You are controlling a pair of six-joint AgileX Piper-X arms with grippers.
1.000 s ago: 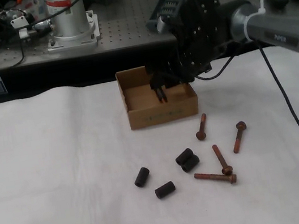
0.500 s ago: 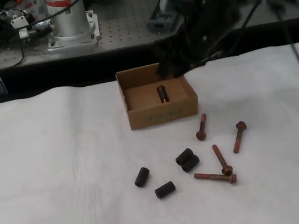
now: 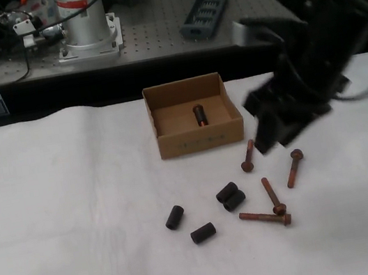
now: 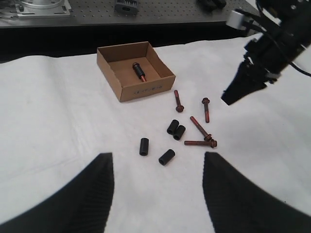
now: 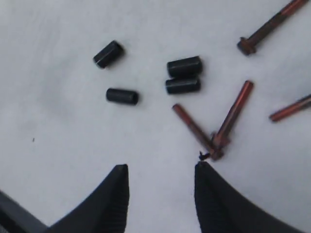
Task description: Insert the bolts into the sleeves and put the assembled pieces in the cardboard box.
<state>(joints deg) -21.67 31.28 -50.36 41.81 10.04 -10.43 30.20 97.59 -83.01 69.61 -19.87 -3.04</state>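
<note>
High view: the right gripper is hanging released and empty over the cloth-covered desk, just right of the cardboard box, where one assembled piece is lying. Four sleeves and four bolts are lying loose in front of the box. Left wrist view: the left gripper is hovering with its fingers spread, holding nothing, well apart from the box. Right wrist view: the right gripper's fingers are framing bare cloth beside two bolts that are meeting at their heads; two sleeves are lying side by side, touching.
</note>
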